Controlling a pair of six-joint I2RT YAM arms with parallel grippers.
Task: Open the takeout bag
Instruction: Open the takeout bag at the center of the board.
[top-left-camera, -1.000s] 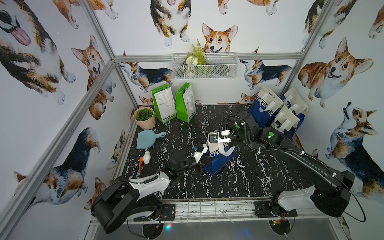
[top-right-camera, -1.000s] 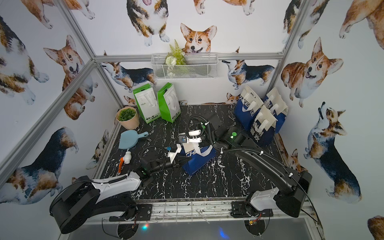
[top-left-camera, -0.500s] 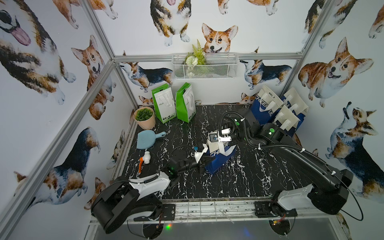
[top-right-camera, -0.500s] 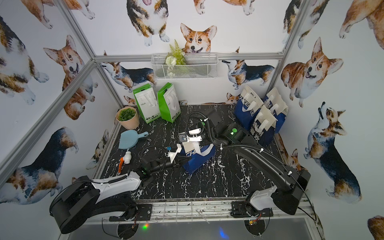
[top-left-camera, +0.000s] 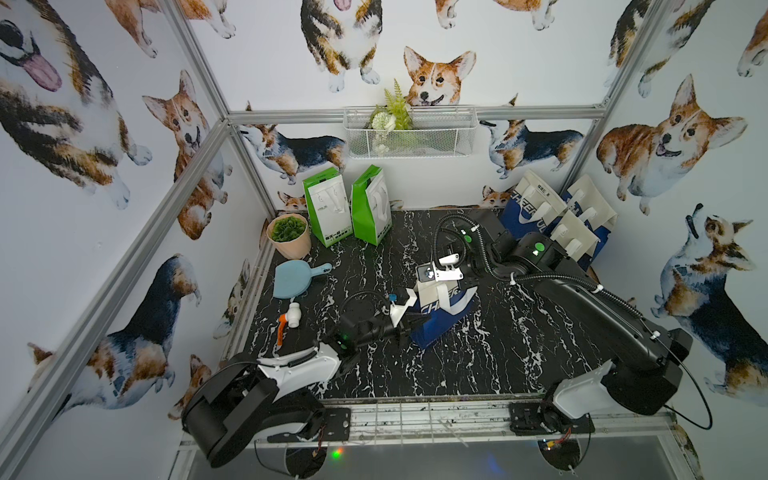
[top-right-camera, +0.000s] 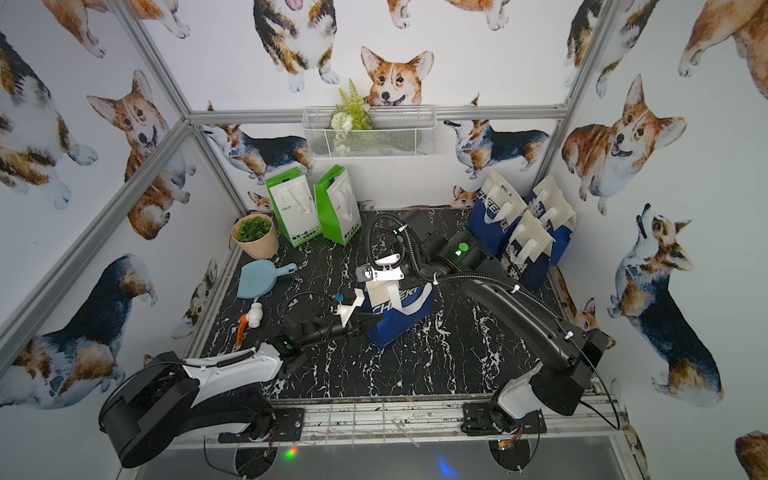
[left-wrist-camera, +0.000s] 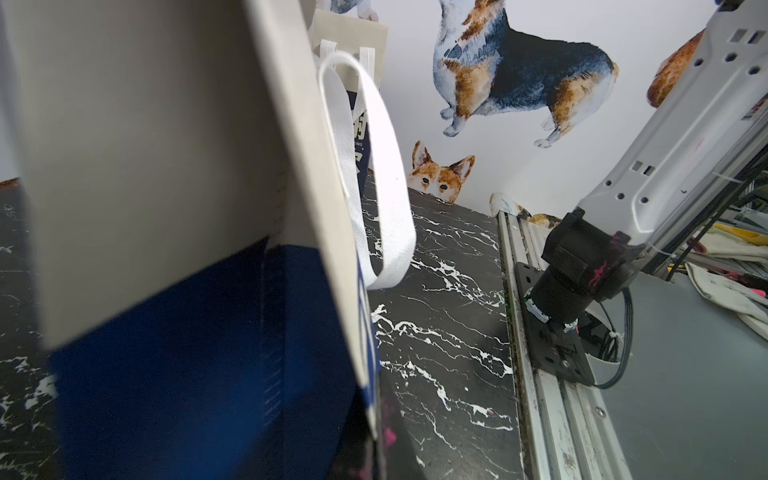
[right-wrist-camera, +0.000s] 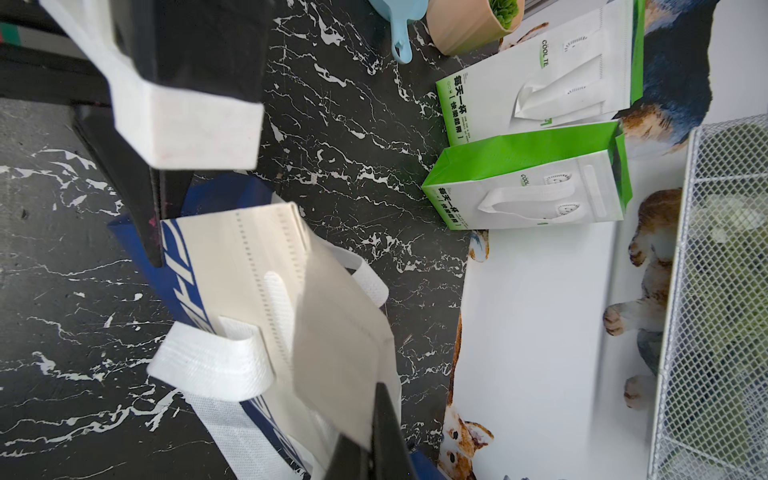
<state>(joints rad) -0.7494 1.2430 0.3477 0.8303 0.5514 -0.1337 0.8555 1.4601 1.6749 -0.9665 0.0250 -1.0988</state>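
The blue and white takeout bag (top-left-camera: 442, 318) (top-right-camera: 401, 320) stands tilted in the middle of the black marble table (top-left-camera: 519, 353). My left gripper (top-left-camera: 409, 326) (top-right-camera: 374, 322) is shut on the bag's blue side edge, low down; the right wrist view shows its black fingers (right-wrist-camera: 153, 232) pinching that edge. My right gripper (right-wrist-camera: 376, 399) is shut on the bag's white top panel (right-wrist-camera: 332, 332); in both top views its wrist camera hides its fingers. A white handle loop (left-wrist-camera: 374, 166) (right-wrist-camera: 208, 365) hangs free. In the left wrist view the bag (left-wrist-camera: 166, 332) fills the near side.
Two green and white bags (top-left-camera: 328, 212) stand at the back left and blue bags (top-left-camera: 557, 220) at the back right. A potted plant (top-left-camera: 289, 235), a blue scoop (top-left-camera: 293, 280) and a white and orange fitting (top-left-camera: 289, 322) lie along the left edge. A wire basket (top-left-camera: 409, 133) hangs on the back wall.
My right arm has drawn a little toward the back wall, taking the bag's top panel with it. The left arm has stayed still on the bag's edge.
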